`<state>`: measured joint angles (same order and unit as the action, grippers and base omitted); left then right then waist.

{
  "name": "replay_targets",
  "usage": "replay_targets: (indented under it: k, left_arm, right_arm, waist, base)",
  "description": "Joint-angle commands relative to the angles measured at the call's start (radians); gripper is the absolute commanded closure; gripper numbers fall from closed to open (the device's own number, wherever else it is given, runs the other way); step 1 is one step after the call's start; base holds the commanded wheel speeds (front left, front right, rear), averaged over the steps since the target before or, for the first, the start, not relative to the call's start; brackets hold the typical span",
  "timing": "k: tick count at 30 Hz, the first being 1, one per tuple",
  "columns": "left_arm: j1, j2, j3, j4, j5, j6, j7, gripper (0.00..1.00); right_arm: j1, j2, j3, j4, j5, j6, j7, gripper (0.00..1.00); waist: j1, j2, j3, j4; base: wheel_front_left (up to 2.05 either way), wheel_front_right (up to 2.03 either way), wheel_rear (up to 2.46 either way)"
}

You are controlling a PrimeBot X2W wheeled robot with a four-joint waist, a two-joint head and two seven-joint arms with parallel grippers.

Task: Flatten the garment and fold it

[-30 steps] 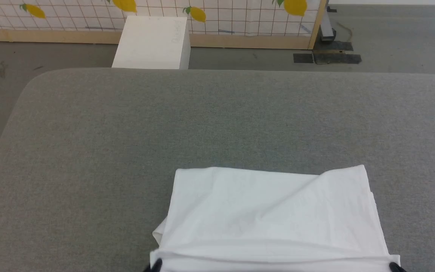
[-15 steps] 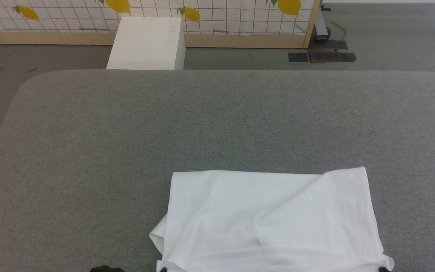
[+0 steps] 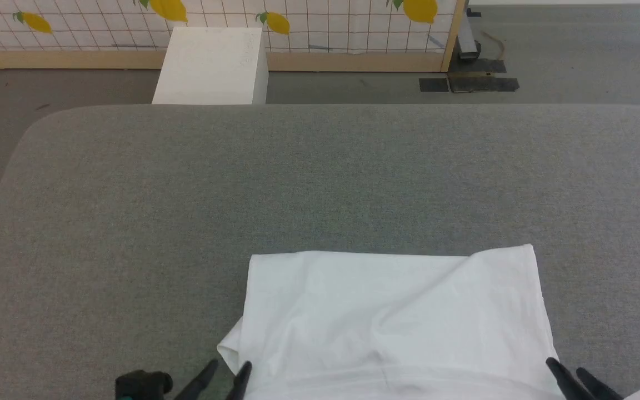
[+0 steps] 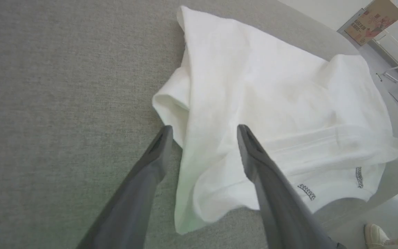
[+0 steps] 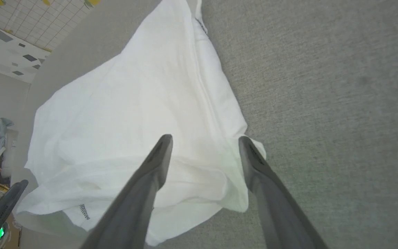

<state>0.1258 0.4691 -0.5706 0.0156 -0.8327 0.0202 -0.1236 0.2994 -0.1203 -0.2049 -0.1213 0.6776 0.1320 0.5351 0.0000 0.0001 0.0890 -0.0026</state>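
The garment [image 3: 398, 322], a white shirt folded into a rough rectangle, lay on the grey fabric-covered surface [image 3: 298, 178] at its near edge, a little right of centre in the head view, and ran out of the bottom of that picture. A diagonal crease rose toward its far right corner, and a small flap [image 3: 230, 347] stuck out at the near left corner. Dark zigzag stitching [image 4: 306, 191] showed on the lower layer along the near edge.

The left jaws stood parted, grasping nothing. Their fingers [image 4: 150, 162] straddled the shirt's left edge, one over bare surface and the other over the cloth; whether either touched the fabric could not be told. The right jaws were likewise spread wide and held nothing. Their fingers [image 5: 150, 173] stood at the shirt's near right corner, one above the cloth and the other at its border.

Beyond the far edge of the surface stood a white box [image 3: 209, 66] on the grey floor, in front of a gridded panel printed with lemons [image 3: 325, 22]. A pale shoe [image 4: 375, 235] showed on the floor in the left wrist view — low in the right corner.
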Motion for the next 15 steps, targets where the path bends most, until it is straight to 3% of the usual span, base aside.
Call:
replay_targets:
  k: [1,7,10,15]
  left_arm:
    - [0.009,0.006,0.021,-0.021,0.004,0.021,-0.024,0.00]
    - [0.031,0.009,0.122,-0.121,0.096,0.143,-0.120,0.00]
    - [0.036,-0.031,0.210,-0.187,0.176,0.202,-0.136,0.00]
    - [0.090,-0.147,0.367,-0.298,0.323,0.211,-0.138,0.00]
  right_arm:
    - [0.002,-0.012,-0.004,-0.026,0.009,-0.001,-0.012,0.00]
    - [-0.005,-0.038,-0.046,-0.112,-0.041,-0.001,-0.084,0.00]
    - [-0.018,-0.040,-0.053,-0.112,-0.088,-0.001,-0.105,0.00]
    - [-0.042,-0.051,-0.035,-0.067,-0.141,-0.001,-0.087,0.00]
  waist:
    - [0.0000,-0.0001,-0.004,0.001]
    - [0.0000,-0.0001,-0.022,0.004]
    - [0.0000,-0.0001,-0.028,0.006]
    - [0.0000,-0.0001,-0.034,0.012]
  base:
    - [0.00,0.00,0.00]
    - [0.00,0.00,0.00]
    - [0.00,0.00,0.00]
    - [0.00,0.00,0.00]
